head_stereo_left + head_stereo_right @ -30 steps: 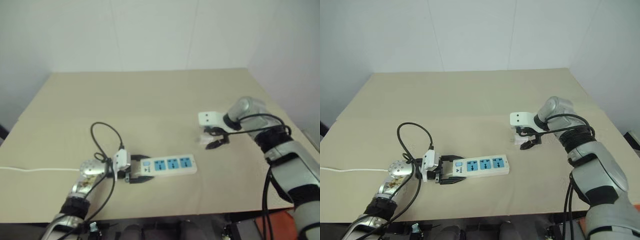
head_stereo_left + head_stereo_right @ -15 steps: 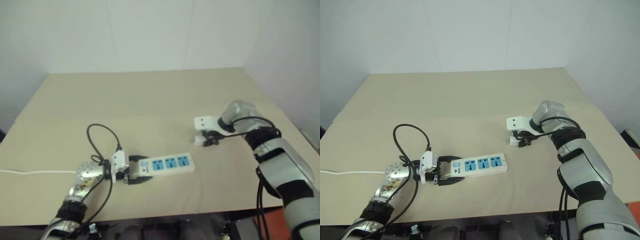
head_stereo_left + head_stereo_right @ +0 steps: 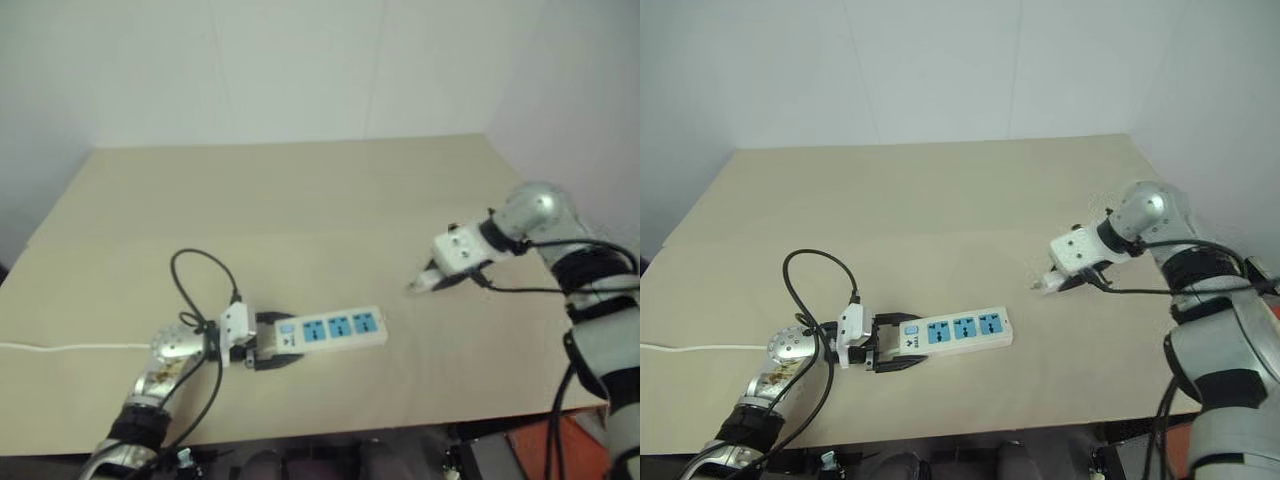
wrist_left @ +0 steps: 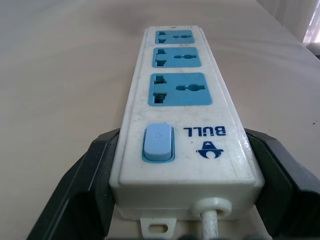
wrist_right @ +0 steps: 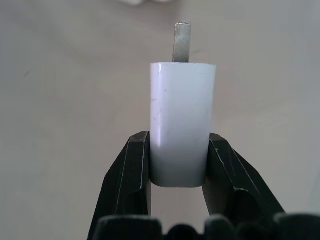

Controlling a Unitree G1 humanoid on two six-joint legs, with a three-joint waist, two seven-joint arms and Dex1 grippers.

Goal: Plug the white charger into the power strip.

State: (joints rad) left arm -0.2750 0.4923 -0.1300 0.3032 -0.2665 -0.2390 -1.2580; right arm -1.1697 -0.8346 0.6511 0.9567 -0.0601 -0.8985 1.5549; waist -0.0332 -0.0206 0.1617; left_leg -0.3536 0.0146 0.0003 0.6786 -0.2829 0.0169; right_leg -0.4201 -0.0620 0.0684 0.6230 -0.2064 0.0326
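The power strip [image 3: 956,331] lies flat on the tan table near its front, three blue sockets facing up, its switch end [image 4: 158,142] toward my left arm. My left gripper [image 3: 894,351] is shut on that switch end, one black finger [image 4: 82,192] against each long side. To the right, my right gripper [image 3: 1062,281] hangs above the table, pointing steeply down, shut on the white charger [image 5: 182,125]. The charger's metal prong [image 5: 182,42] sticks out past the fingertips, toward the table. The charger [image 3: 1043,286] is a hand's width right of the strip's far end.
The strip's thin white cord [image 3: 700,346] runs off the table's left edge. A black cable loop [image 3: 812,272] from my left arm rises over the table behind the left gripper. Bare tabletop [image 3: 940,210] stretches to the white wall.
My right gripper has shut on the white charger and lifted it off the table, drawing right while the wrist rolled. The left gripper and strip have stayed put.
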